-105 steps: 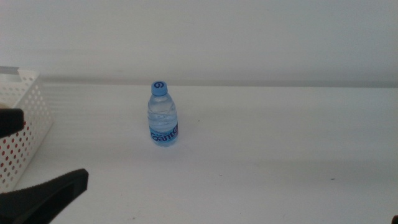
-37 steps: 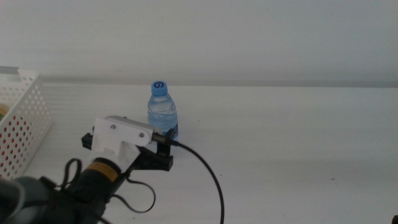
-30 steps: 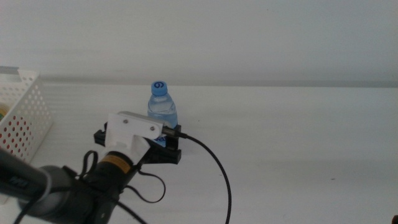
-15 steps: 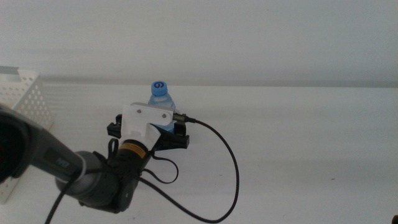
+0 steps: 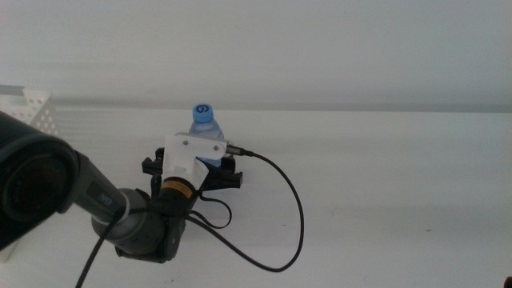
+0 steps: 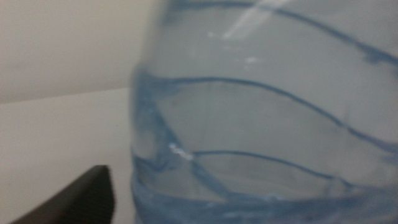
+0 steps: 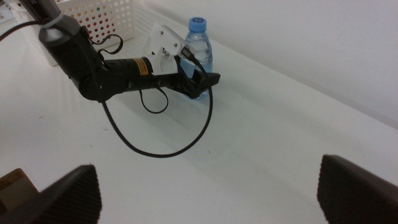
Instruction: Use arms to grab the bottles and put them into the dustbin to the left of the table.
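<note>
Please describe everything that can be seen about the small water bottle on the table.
The water bottle is small, of clear plastic, with a blue cap and blue wavy lines around its body. It stands upright on the white table, cap on, to the right of the white basket. The left gripper reaches around its lower part, one jaw on each side; real contact cannot be confirmed. In the left wrist view the bottle fills most of the picture.

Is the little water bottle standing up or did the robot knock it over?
Standing up. The water bottle sits on the table, blue cap on top, with the left gripper around its lower part.
</note>
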Controlling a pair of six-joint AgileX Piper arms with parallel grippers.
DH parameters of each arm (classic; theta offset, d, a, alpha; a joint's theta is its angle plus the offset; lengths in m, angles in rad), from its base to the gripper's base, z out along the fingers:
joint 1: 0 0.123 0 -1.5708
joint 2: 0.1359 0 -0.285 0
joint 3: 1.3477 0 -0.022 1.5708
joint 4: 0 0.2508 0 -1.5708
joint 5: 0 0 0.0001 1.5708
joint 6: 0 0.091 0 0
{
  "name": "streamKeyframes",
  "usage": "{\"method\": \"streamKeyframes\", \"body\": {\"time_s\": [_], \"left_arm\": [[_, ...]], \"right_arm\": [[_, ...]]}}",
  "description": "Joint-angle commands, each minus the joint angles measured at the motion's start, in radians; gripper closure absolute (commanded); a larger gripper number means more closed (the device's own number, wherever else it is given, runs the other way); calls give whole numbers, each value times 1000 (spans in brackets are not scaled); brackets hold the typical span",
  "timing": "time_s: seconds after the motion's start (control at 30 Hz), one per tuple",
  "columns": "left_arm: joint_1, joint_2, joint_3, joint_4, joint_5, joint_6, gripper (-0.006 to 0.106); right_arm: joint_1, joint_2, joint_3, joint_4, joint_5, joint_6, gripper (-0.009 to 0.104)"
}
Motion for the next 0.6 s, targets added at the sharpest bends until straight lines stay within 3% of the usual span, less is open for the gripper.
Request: {"method": "streamKeyframes", "body": {"time_s": [0.0,0.17,0.3,0.57], "left_arm": [[18,3,-7,-6,12,-1,26],[40,-15,3,83,34,5,69],[40,-93,59,68,57,54,102],[40,-374,266,-40,116,139,102]], "right_arm": [[-1,-3,3,-15,-9,-2,2],[-1,-3,3,-15,-9,-2,2],[-1,-3,3,-15,-9,-2,2],[-1,-3,3,-15,-9,-2,2]]}}
